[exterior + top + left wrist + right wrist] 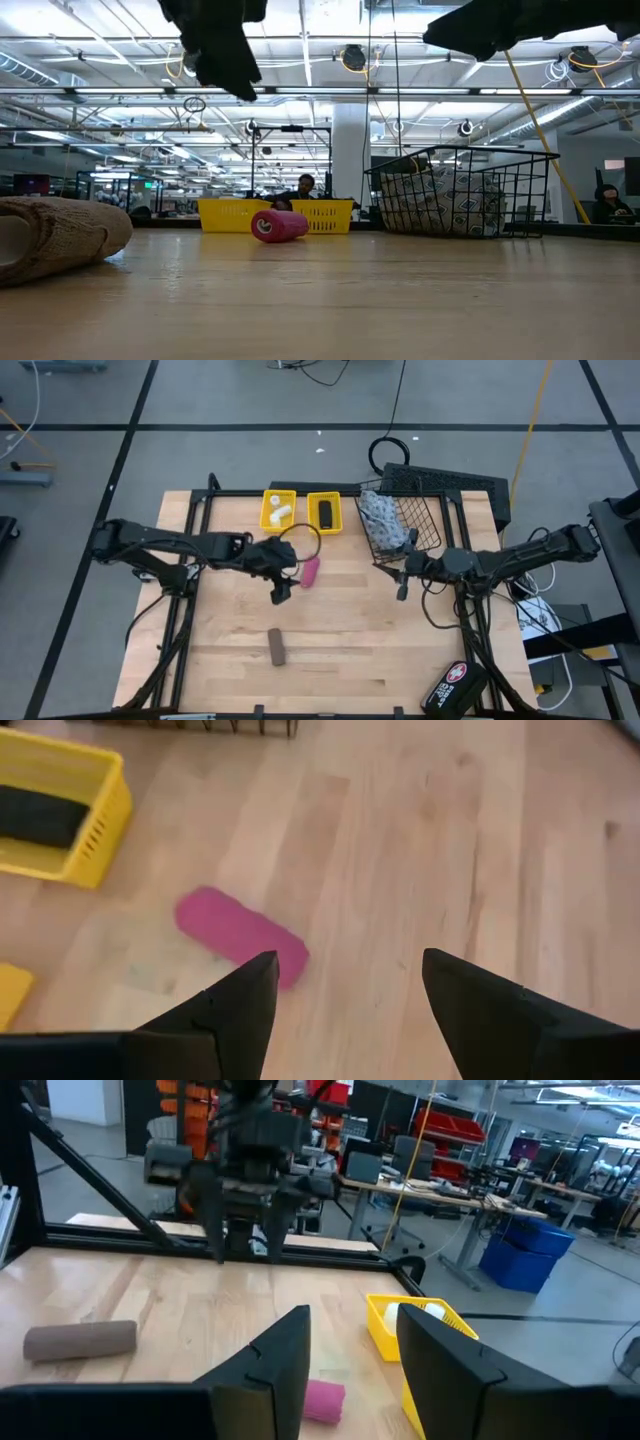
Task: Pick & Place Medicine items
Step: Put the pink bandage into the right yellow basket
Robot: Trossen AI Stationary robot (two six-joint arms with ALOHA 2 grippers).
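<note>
Two yellow trays sit side by side at the far edge of your table [350, 660]: the left tray [279, 510] holds small white bottles [279, 508], the right tray [324, 512] a black block [325, 514]. I count what looks like three bottles, though they are too small to be sure.

Item, wire basket [420, 520]: just right of the trays, with the blue-white patterned pouch [385, 520] inside it.

Item, pink tube [310, 571]: lying flat on the wood in front of the trays, touching nothing.

Item, brown block [277, 646]: lying alone near the front edge, well apart from the tube.

Item, black case [452, 686] with a red-and-white cross: front right corner.

Your left gripper [281, 586] hangs above the table just left of the pink tube, fingers [225, 1015] spread apart with nothing between them; its wrist view shows the tube beyond the gap.

Your right gripper [402, 580] hovers in front of the basket, fingers [275, 1365] parted by a narrower gap and likewise carrying nothing.
</note>
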